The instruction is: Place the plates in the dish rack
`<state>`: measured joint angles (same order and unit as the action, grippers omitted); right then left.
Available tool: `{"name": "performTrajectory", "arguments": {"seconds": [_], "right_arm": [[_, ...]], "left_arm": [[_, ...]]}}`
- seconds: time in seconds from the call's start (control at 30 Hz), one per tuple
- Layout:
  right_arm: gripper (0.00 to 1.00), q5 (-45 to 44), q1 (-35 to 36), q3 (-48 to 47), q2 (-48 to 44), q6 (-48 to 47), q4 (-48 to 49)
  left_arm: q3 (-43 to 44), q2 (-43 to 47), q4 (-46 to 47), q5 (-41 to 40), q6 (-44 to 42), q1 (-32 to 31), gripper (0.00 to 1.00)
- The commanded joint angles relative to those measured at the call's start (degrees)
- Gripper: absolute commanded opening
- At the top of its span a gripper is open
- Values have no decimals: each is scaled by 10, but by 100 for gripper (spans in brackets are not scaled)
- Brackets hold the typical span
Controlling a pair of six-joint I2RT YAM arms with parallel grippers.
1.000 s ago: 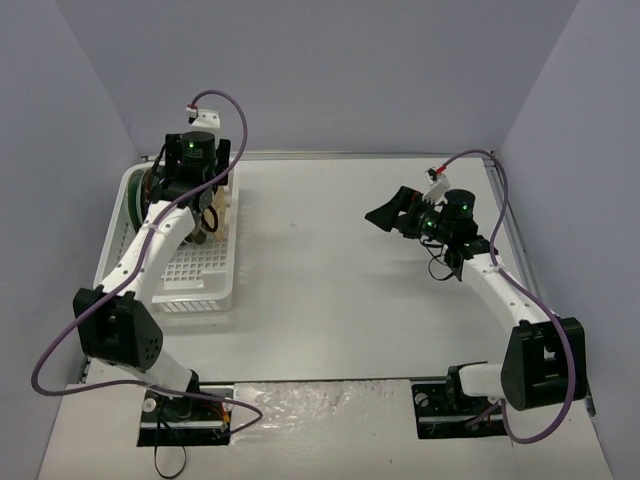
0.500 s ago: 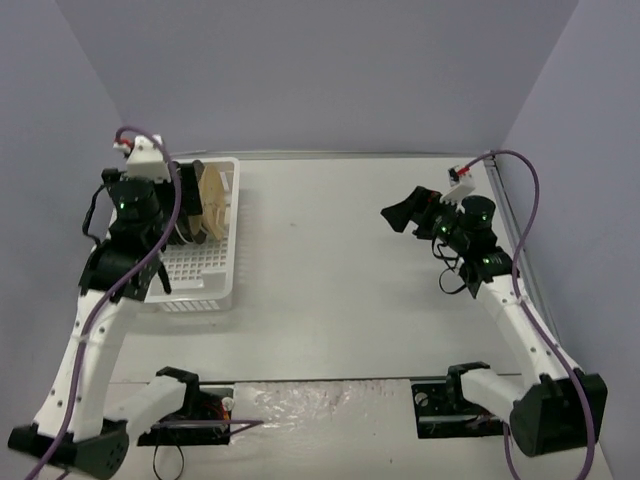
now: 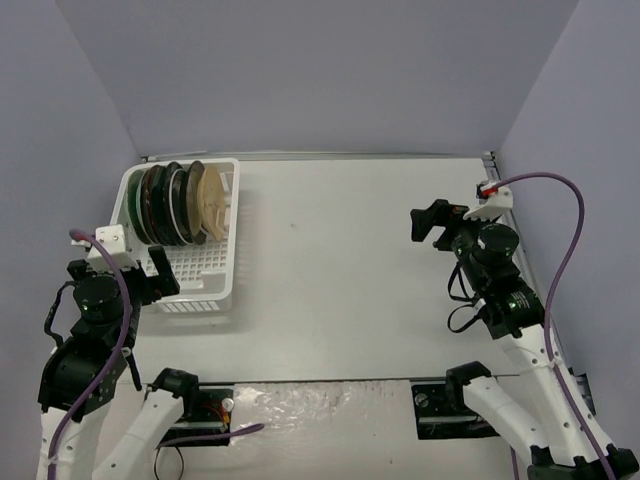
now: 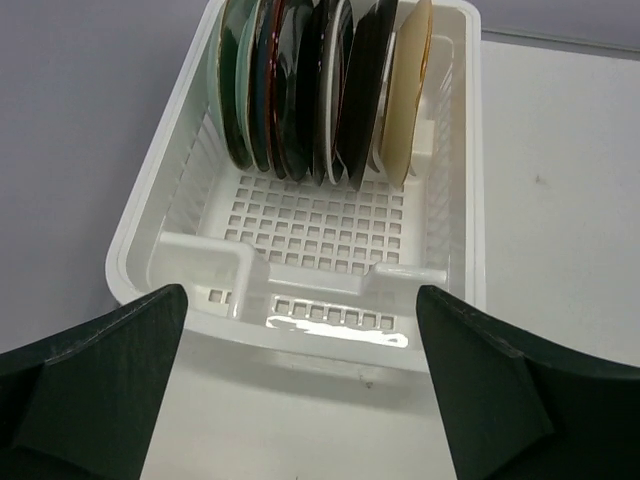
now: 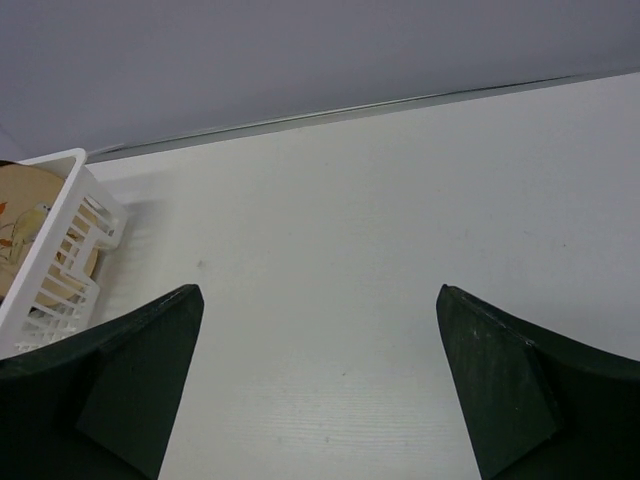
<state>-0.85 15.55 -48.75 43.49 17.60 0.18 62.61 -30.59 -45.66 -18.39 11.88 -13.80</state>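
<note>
Top view: the plates (image 3: pixel 175 200) stand on edge at the far end of the dish rack (image 3: pixel 198 270), at the surface's (image 3: pixel 330 280) left. The left pincer (image 3: pixel 152 278) hangs by its near end, and the right pincer (image 3: pixel 428 222) is well apart. Left wrist: spread wide, empty. Right wrist: wide, empty.

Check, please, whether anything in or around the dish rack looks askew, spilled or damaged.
Nothing stands out. The plates stand on edge in one tidy row at the far end of the dish rack, none toppled or visibly broken. The left gripper and right gripper are both open and empty.
</note>
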Motion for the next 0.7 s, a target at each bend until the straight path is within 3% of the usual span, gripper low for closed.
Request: {"name": "performTrajectory", "arguments": {"seconds": [0.0, 0.3, 0.67], "right_arm": [[100, -113, 24, -10, -34, -35, 10], [100, -163, 48, 18, -83, -46, 25], [100, -190, 51, 37, -118, -60, 46]], "left_arm": [[5, 11, -54, -29, 9, 1, 97], [-33, 88, -20, -23, 19, 1, 97], [-70, 79, 0, -40, 34, 1, 97]]}}
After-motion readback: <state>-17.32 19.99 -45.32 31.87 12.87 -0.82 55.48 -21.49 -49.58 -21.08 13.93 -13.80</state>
